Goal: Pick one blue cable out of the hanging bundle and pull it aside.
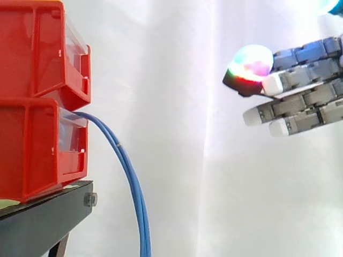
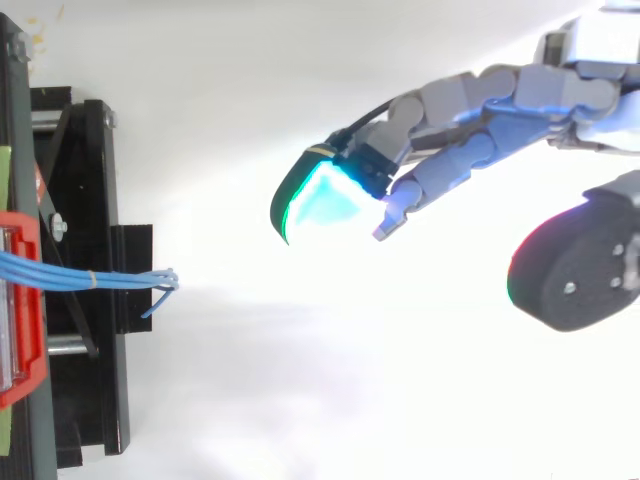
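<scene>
Blue cable bundle (image 1: 135,187) hangs from lower of red bins (image 1: 37,96); black stand (image 1: 43,222) under bins. Hand (image 1: 308,101) well apart from bins, fingers nearly straight, holding nothing. White curtain (image 1: 177,107) behind bins.

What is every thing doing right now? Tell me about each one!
Hand, open, holding nothing, apart from the cables.
Cables, bundled, hanging down from the lower bin, untouched.
Bins, stacked two high on the stand.
Stand, carrying the bins.
</scene>
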Controlling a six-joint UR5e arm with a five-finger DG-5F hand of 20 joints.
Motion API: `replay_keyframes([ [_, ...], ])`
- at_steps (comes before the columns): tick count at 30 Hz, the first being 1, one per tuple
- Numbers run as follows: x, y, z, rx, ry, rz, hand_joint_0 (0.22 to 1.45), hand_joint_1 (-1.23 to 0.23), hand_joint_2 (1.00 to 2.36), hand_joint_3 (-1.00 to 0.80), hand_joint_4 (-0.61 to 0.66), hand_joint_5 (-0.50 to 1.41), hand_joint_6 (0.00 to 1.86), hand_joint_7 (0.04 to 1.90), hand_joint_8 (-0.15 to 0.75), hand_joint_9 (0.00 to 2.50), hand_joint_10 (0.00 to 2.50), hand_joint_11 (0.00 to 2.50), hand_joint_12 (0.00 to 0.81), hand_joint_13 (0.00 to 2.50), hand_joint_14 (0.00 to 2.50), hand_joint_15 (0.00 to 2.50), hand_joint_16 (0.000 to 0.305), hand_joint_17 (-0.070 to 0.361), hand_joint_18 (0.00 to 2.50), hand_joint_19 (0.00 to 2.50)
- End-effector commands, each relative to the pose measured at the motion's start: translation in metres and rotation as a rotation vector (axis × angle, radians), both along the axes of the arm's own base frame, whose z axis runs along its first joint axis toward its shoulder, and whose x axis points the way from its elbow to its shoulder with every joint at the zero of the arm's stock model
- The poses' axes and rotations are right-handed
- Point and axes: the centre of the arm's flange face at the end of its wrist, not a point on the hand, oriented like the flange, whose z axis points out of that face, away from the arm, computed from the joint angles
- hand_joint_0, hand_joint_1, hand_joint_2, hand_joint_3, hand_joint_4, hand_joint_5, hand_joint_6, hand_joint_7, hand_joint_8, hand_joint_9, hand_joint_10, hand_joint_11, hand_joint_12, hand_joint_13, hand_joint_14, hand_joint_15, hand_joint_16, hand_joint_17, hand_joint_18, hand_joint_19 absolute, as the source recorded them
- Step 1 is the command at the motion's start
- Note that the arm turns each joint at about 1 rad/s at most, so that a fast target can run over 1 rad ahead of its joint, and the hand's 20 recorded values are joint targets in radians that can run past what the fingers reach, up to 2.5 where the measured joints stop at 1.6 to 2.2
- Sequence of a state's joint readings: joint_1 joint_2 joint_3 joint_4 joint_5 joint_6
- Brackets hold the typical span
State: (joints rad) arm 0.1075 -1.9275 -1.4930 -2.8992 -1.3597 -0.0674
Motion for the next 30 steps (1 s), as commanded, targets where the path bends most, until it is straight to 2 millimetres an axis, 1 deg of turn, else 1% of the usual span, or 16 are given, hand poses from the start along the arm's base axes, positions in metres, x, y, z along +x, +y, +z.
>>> replay_keyframes([
  [1, 0.004, 0.000, -0.012, 0.003, 0.018, 0.001, 0.49, -0.48, 1.00, -0.48, 0.20, -0.21, 0.50, 0.77, 0.238, 0.51, 0.01, 0.19, 0.320, 0.24, 0.00, 0.00, 0.052, 0.117, 0.21, 0.24],
  [3, 0.005, 0.001, -0.015, 0.001, 0.017, 0.002, 0.49, -0.48, 1.00, -0.48, 0.20, -0.21, 0.50, 0.77, 0.237, 0.51, 0.01, 0.19, 0.322, 0.25, 0.00, 0.00, 0.052, 0.117, 0.21, 0.25],
  [4, 0.009, 0.001, -0.024, 0.004, 0.021, 0.000, 0.49, -0.48, 1.00, -0.48, 0.20, -0.21, 0.50, 0.77, 0.238, 0.51, 0.01, 0.19, 0.321, 0.25, 0.00, 0.00, 0.052, 0.117, 0.21, 0.25],
  [5, 0.011, 0.001, -0.026, 0.004, 0.018, 0.000, 0.49, -0.48, 1.00, -0.48, 0.20, -0.21, 0.50, 0.78, 0.238, 0.52, 0.01, 0.19, 0.321, 0.25, 0.00, 0.00, 0.052, 0.117, 0.21, 0.24],
  [6, 0.018, 0.001, -0.037, 0.006, -0.002, -0.001, 0.49, -0.48, 1.00, -0.47, 0.20, -0.21, 0.50, 0.78, 0.239, 0.52, 0.01, 0.19, 0.321, 0.25, 0.00, 0.00, 0.052, 0.117, 0.22, 0.25],
  [8, 0.021, 0.001, -0.035, 0.007, -0.026, -0.001, 0.49, -0.48, 1.00, -0.47, 0.20, -0.21, 0.50, 0.78, 0.240, 0.52, 0.01, 0.20, 0.320, 0.25, 0.00, 0.00, 0.052, 0.117, 0.22, 0.25],
  [13, 0.028, 0.001, -0.043, 0.007, -0.049, -0.008, 0.49, -0.48, 1.00, -0.47, 0.21, -0.21, 0.50, 0.79, 0.241, 0.53, 0.01, 0.20, 0.320, 0.25, 0.00, 0.01, 0.052, 0.116, 0.22, 0.25],
  [14, 0.029, 0.001, -0.047, 0.006, -0.043, -0.008, 0.49, -0.48, 1.00, -0.47, 0.21, -0.21, 0.50, 0.79, 0.241, 0.53, 0.01, 0.20, 0.320, 0.25, 0.00, 0.01, 0.052, 0.116, 0.23, 0.25],
  [15, 0.031, 0.002, -0.056, 0.008, -0.031, -0.010, 0.49, -0.48, 1.00, -0.47, 0.21, -0.21, 0.50, 0.79, 0.241, 0.53, 0.01, 0.21, 0.320, 0.25, 0.00, 0.00, 0.052, 0.116, 0.23, 0.25],
  [17, 0.033, 0.003, -0.062, 0.009, -0.028, -0.010, 0.49, -0.49, 1.00, -0.47, 0.22, -0.20, 0.50, 0.80, 0.241, 0.54, 0.01, 0.21, 0.320, 0.25, 0.00, 0.00, 0.052, 0.116, 0.23, 0.25],
  [19, 0.036, 0.001, -0.074, 0.008, -0.019, -0.015, 0.49, -0.49, 1.00, -0.47, 0.22, -0.20, 0.50, 0.80, 0.242, 0.54, 0.01, 0.21, 0.320, 0.26, 0.00, 0.01, 0.051, 0.116, 0.23, 0.26],
  [23, 0.048, -0.002, -0.091, 0.031, -0.065, -0.022, 0.49, -0.49, 1.00, -0.47, 0.22, -0.20, 0.50, 0.80, 0.242, 0.55, 0.01, 0.22, 0.320, 0.26, 0.00, 0.00, 0.051, 0.115, 0.24, 0.26],
  [25, 0.051, -0.001, -0.092, 0.030, -0.085, -0.021, 0.49, -0.49, 1.00, -0.47, 0.22, -0.20, 0.50, 0.80, 0.241, 0.55, 0.01, 0.22, 0.320, 0.27, 0.00, 0.01, 0.051, 0.115, 0.24, 0.26],
  [26, 0.055, 0.000, -0.100, 0.032, -0.092, -0.021, 0.49, -0.49, 1.00, -0.47, 0.22, -0.20, 0.50, 0.80, 0.242, 0.55, 0.01, 0.22, 0.320, 0.27, 0.00, 0.01, 0.051, 0.115, 0.24, 0.26],
  [27, 0.055, 0.000, -0.100, 0.031, -0.097, -0.020, 0.49, -0.49, 1.00, -0.47, 0.22, -0.20, 0.50, 0.81, 0.240, 0.55, 0.01, 0.23, 0.320, 0.27, 0.00, 0.01, 0.051, 0.115, 0.24, 0.25],
  [30, 0.059, 0.000, -0.110, 0.034, -0.105, -0.027, 0.48, -0.50, 1.00, -0.49, 0.20, -0.20, 0.50, 0.81, 0.235, 0.46, 0.01, 0.21, 0.325, 0.25, 0.00, 0.02, 0.053, 0.118, 0.23, 0.25],
])
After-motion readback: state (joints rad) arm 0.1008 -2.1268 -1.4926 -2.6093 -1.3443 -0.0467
